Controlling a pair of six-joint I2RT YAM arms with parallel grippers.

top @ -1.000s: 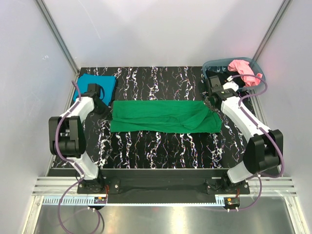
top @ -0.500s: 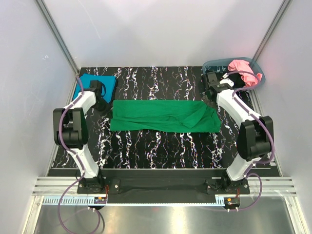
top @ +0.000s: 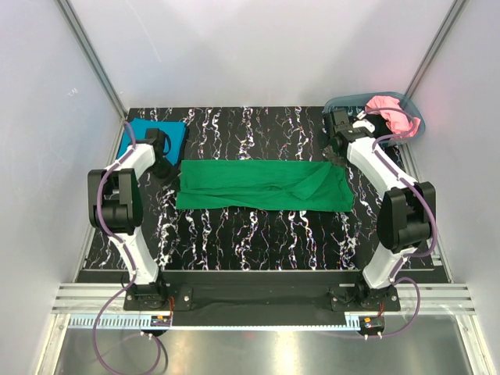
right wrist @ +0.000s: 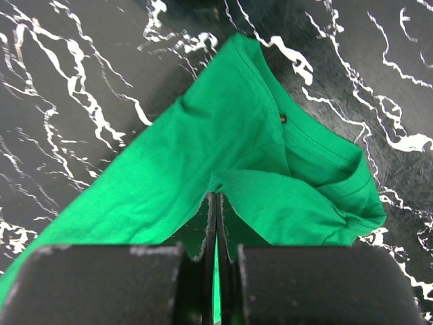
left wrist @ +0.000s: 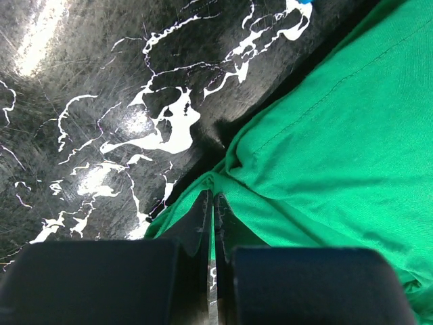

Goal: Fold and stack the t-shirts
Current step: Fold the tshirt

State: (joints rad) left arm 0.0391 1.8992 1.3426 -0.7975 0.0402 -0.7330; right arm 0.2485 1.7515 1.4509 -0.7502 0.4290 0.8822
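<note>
Right tool rearward, tight on t-shirt

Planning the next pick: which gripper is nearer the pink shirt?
Right. The right gripper is at the green shirt's collar end, near the basket holding the pink shirt. The left gripper is at the opposite end, by the teal shirt.

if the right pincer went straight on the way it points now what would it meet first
The green t-shirt: the shut right pincer aims at its folded end near the collar, with nothing between. The remaining gap is hard to judge.
</note>
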